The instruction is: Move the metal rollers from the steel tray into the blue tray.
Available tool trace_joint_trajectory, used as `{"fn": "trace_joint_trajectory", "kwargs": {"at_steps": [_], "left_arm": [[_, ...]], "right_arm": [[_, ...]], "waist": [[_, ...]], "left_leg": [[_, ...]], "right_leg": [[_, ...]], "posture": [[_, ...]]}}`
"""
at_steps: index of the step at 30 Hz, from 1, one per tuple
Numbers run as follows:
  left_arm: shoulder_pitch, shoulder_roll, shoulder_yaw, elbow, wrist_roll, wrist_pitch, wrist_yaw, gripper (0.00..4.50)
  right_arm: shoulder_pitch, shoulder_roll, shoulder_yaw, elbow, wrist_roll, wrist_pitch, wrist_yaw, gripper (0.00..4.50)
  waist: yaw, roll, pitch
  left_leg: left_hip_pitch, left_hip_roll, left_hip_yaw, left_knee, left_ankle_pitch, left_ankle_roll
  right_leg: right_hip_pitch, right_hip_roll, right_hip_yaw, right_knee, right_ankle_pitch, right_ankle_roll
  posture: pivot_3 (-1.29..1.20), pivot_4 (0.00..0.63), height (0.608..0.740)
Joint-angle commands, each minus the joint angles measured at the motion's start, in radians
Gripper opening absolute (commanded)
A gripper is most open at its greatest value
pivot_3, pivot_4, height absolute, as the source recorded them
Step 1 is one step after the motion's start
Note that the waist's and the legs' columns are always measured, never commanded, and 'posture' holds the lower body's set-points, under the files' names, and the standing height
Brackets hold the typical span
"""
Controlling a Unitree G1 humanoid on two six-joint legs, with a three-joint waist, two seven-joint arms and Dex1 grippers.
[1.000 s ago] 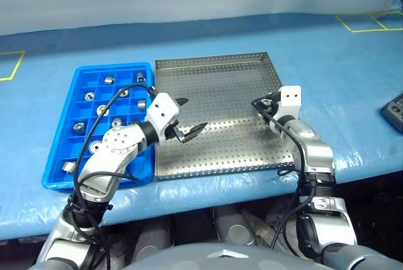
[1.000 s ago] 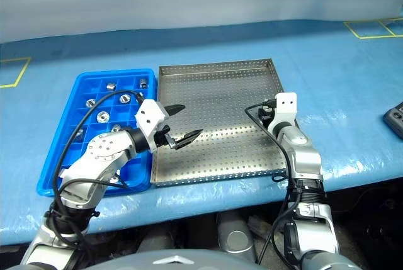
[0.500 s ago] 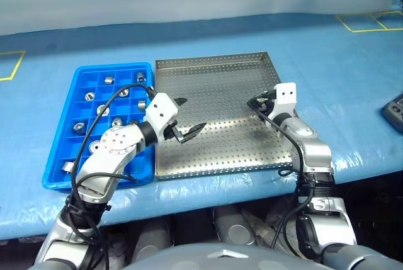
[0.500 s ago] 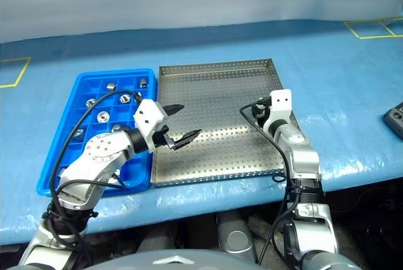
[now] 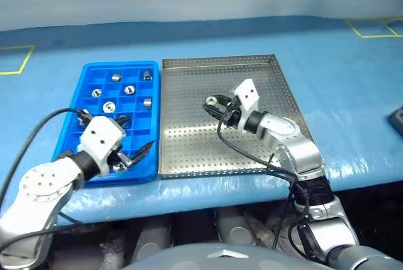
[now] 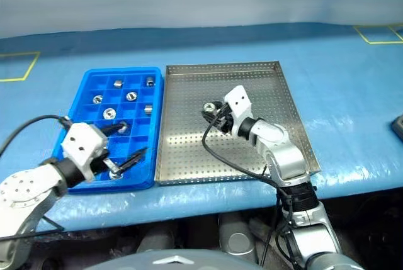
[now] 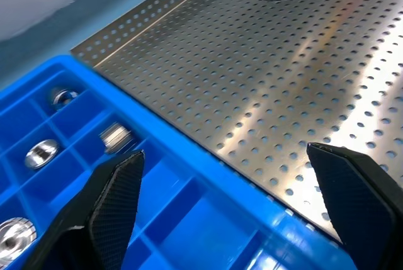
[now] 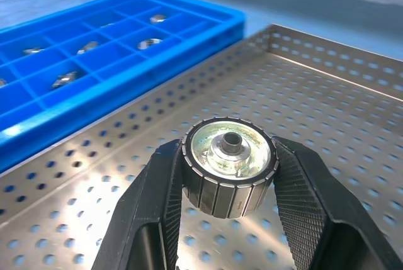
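In the middle of the head views the right gripper [image 5: 212, 102] hangs over the steel tray [image 5: 189, 157], its two black fingers pinching one metal roller [image 8: 228, 165] by its ribbed sides; the right wrist view shows the roller's shiny face and centre hole turned toward the camera, with the perforated floor beneath it. No other roller can be seen on the steel tray's floor. The steel tray sits centre frame on a blue table cover [image 5: 352, 68], and the blue tray [image 5: 70, 138] lies just beside it on the left, their long edges almost touching. Several metal rollers [image 5: 130, 89] already rest in separate compartments of the blue tray, most in its upper half. At lower left the left gripper [image 5: 134, 145] is over the near right corner of the blue tray, its fingers spread wide with nothing between them; in the left wrist view the fingers [image 7: 113, 204] frame the blue rim and the edge of the steel floor. Yellow tape marks [image 5: 16, 59] show at the upper corners of the frame.
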Motion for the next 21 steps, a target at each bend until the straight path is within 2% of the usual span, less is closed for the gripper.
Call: {"fn": "trace_joint_trajectory", "kwargs": {"at_steps": [1,9,14,21], "left_arm": [[0.047,-0.047,0.131,-0.066,-0.01,0.029,0.058,4.5],[0.221,-0.123,0.239,-0.157,-0.006,0.045,0.092,4.5],[0.241,-0.155,0.178,-0.17,0.013,0.043,0.134,4.5],[0.223,-0.154,0.122,-0.165,0.016,0.04,0.167,4.5]], "right_arm": [[-0.082,0.04,0.043,0.02,0.009,-0.04,0.048,1.77],[-0.175,0.131,0.166,0.123,-0.008,-0.078,0.15,1.77],[-0.205,0.204,0.24,0.191,-0.034,-0.101,0.181,1.77],[-0.232,0.247,0.25,0.292,-0.066,-0.102,0.176,1.77]], "waist": [[0.013,0.0,0.0],[0.098,-0.001,0.0],[0.133,-0.002,0.0],[0.142,-0.002,0.0]], "left_leg": [[0.0,0.0,0.0,0.0,0.0,0.0],[-0.002,0.0,-0.008,-0.002,-0.001,-0.003],[-0.002,0.001,-0.013,-0.002,-0.001,-0.007],[-0.002,0.0,-0.015,-0.002,0.0,-0.009]], "right_leg": [[0.0,0.0,0.0,0.0,0.0,0.0],[0.0,-0.003,-0.011,-0.001,0.001,-0.012],[0.0,-0.003,-0.016,0.0,-0.001,-0.015],[0.001,-0.002,-0.019,0.001,-0.004,-0.016]], "posture": [[0.03,0.15,0.74],[0.13,0.15,0.74],[0.15,0.15,0.74],[0.16,0.15,0.74]]}}
